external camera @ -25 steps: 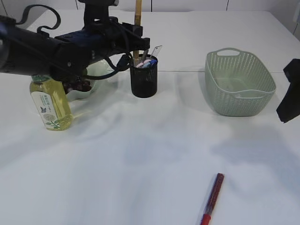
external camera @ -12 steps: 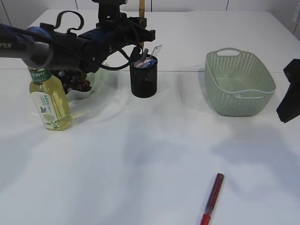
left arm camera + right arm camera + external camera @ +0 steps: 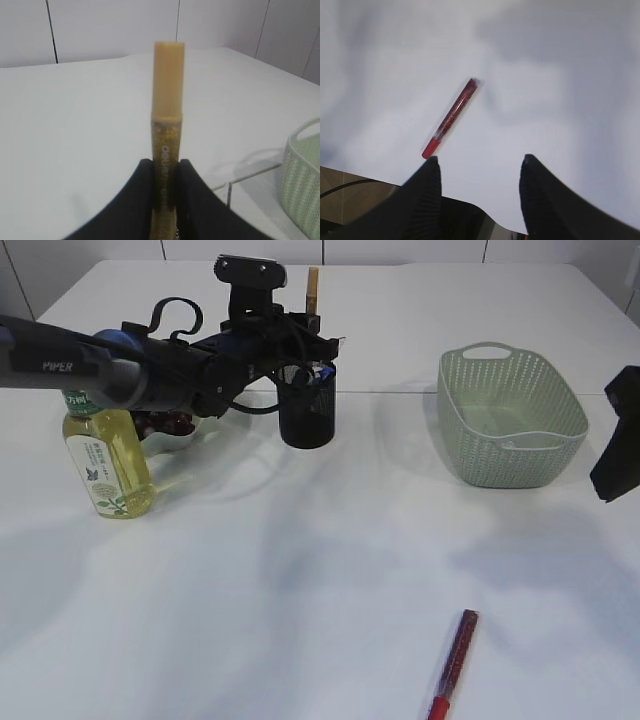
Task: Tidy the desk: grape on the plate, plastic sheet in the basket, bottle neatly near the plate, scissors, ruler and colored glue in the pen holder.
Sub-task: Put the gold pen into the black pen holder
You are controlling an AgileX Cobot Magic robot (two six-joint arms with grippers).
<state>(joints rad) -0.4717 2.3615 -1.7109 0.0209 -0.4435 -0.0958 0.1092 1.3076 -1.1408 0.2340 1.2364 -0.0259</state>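
Observation:
My left gripper [image 3: 311,320] is shut on a gold glitter glue stick [image 3: 312,288], held upright right above the black pen holder [image 3: 307,412]. In the left wrist view the gold glue [image 3: 167,125] rises between the closed jaws of the gripper [image 3: 166,172]. The holder's other contents are mostly hidden by my arm. A second, red glue stick [image 3: 453,664] lies at the table's front; the right wrist view shows the red stick [image 3: 451,117] just ahead of my open, empty right gripper [image 3: 480,161]. The bottle [image 3: 106,455] stands beside the plate [image 3: 186,435] of grapes [image 3: 168,423].
The pale green basket [image 3: 510,416] stands at the right, and its rim [image 3: 303,183] shows in the left wrist view. My right arm [image 3: 620,436] hangs at the right edge, above the table. The table's front edge lies just under the right gripper.
My left arm has come down and levelled out, bringing the gold glue stick lower over the pen holder. The right arm and the red glue stick have not moved.

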